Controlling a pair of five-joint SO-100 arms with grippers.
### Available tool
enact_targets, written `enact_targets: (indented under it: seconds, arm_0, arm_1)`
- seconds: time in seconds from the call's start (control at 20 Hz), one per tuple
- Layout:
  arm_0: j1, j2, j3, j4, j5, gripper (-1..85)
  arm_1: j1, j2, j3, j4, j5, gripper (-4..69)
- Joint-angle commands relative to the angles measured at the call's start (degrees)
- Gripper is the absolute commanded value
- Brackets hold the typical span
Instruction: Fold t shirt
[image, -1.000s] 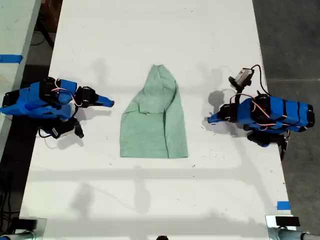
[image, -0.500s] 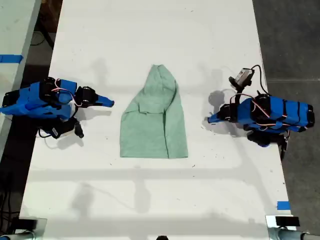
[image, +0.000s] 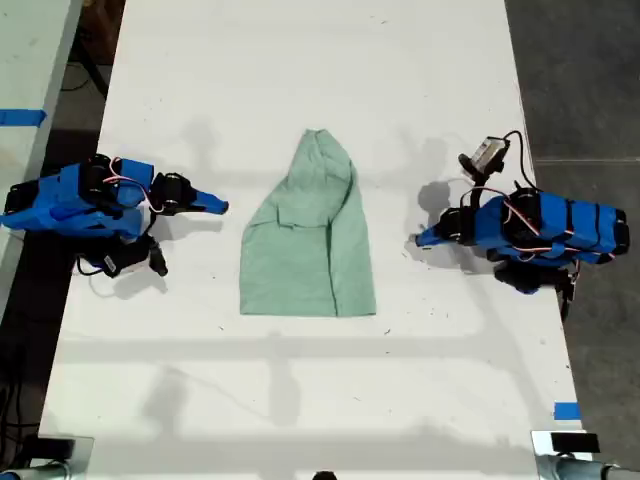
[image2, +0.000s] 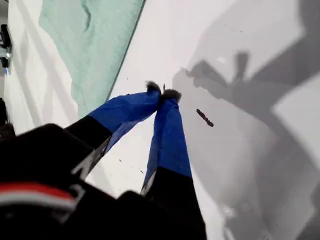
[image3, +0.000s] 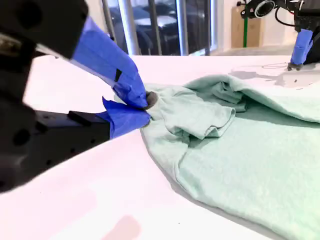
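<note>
The t shirt (image: 310, 245) lies flat in the middle of the white table, pale mint green, wide at the hem and narrow at its far top, with a folded flap on the side toward the exterior view's left. My first gripper (image: 418, 239) rests at the exterior view's right, shut and empty, a gap of bare table away from the shirt (image2: 92, 45); its blue tips (image2: 162, 91) touch. My second gripper (image: 222, 207) sits at the exterior view's left, also shut (image3: 146, 102) on nothing, just short of the shirt's edge (image3: 240, 145).
The white table (image: 300, 60) stretches well beyond the shirt. A small dark speck (image2: 204, 117) lies near my first gripper. Blue tape (image: 566, 411) marks the table's near corner at the exterior view's right. Another table (image: 20, 60) stands at the exterior view's left.
</note>
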Motion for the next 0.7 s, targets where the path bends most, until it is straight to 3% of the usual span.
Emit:
enact_targets:
  seconds: [0.0, 0.65]
  arm_0:
    - [-0.6, 0.5, 0.1, -0.2, -0.4, -0.1]
    - [-0.8, 0.5, 0.0, -0.3, 0.0, -0.1]
  arm_1:
    - [-0.2, 0.8, 2.9, 0.3, 0.6, 2.1]
    - [-0.1, 0.8, 2.9, 0.3, 1.0, 2.1]
